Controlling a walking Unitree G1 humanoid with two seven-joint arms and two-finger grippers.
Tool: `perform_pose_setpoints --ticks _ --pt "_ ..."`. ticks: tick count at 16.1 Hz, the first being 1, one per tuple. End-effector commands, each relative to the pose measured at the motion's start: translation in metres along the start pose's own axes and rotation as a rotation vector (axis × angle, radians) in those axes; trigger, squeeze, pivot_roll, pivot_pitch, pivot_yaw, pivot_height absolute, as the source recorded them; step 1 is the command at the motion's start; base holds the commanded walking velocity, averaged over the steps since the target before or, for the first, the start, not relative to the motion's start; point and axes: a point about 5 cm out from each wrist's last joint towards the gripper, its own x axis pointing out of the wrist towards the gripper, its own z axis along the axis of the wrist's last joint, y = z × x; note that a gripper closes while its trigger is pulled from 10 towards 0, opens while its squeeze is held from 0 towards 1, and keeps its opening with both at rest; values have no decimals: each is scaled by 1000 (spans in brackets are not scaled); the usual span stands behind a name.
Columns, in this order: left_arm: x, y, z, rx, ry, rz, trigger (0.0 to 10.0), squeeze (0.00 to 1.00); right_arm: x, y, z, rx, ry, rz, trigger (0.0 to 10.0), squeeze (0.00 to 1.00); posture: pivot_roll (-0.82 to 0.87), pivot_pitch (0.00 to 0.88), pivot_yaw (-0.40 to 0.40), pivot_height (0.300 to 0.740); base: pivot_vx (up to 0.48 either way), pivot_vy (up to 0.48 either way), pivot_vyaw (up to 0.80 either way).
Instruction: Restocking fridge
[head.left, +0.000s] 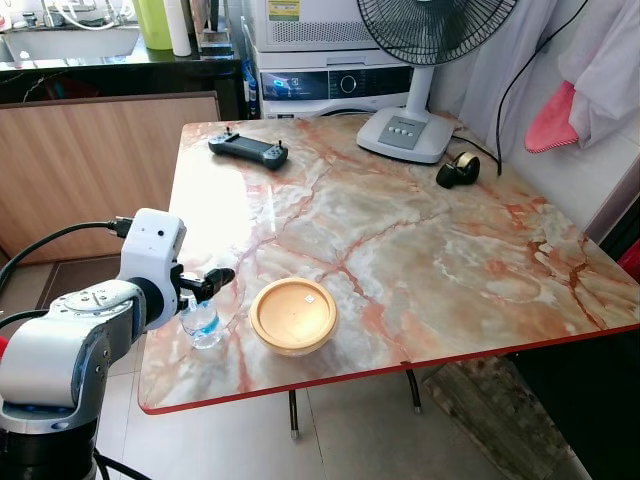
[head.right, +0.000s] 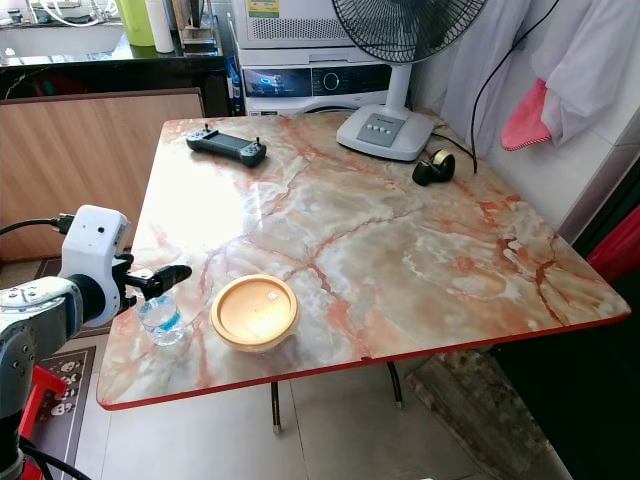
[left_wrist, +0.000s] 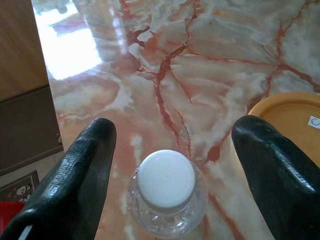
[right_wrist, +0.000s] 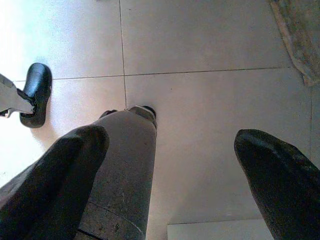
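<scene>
On the marble table (head.left: 420, 250): one bottle (head.left: 203, 322), one yellow bowl (head.left: 293, 315), left jaws straddling the bottle.

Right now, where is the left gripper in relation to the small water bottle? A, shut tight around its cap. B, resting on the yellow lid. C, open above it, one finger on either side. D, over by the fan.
C: in the left wrist view the left gripper is open, its two fingers spread apart on either side of the bottle standing on the table, touching neither cap nor body.
</scene>
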Motion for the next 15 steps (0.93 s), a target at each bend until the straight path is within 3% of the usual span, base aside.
perform_pose_setpoints --ticks 1,15 --pt "-1 -2 -3 -2 14 -4 10000 0 -1 -3 -2 -15 12 -3 10000 0 199 0 -71 740 0 0 0" --pt "0 4 -8 -30 26 25 10000 0 -1 -3 -1 -23 15 2 10000 0 197 0 -78 740 0 0 0"
